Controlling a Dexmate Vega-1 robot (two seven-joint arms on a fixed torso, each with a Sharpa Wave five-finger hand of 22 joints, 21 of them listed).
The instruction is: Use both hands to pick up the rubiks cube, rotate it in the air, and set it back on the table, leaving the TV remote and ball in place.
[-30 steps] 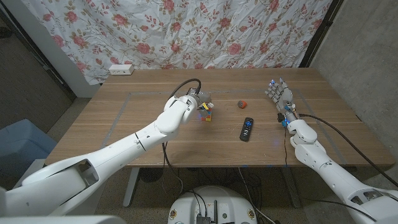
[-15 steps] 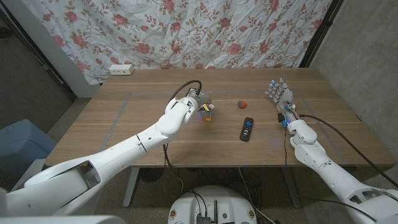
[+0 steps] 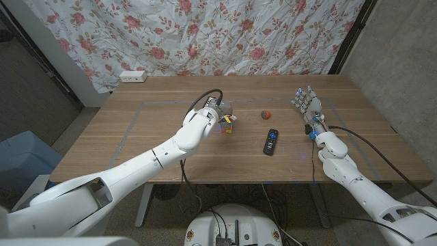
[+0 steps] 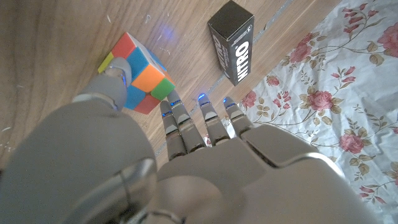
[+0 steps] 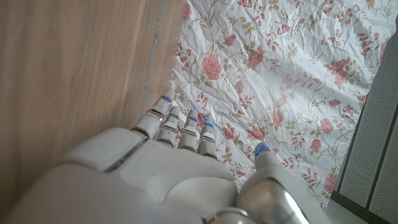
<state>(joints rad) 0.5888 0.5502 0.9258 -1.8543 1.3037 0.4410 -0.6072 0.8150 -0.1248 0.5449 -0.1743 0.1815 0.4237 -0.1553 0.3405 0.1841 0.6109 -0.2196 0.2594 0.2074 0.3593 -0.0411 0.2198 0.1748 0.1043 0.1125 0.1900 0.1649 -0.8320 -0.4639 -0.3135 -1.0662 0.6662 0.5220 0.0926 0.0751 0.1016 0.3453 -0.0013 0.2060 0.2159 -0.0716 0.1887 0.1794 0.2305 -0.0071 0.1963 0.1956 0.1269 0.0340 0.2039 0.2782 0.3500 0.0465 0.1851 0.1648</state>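
Observation:
The rubiks cube stands on the table near its middle. My left hand is right beside it on its left side. In the left wrist view the thumb touches the cube, while the other fingers reach straight past it, spread apart. The cube stays down on the wood. The black TV remote lies to the cube's right, and the small red ball sits behind the remote. My right hand stands upright at the table's right side, fingers apart, holding nothing.
A black box lettered NITRO lies on the table just beyond my left hand's fingers. A white power strip sits at the back left edge. A flowered curtain hangs behind the table.
My left hand has closed slightly. The cube, remote, ball and right hand have not moved.

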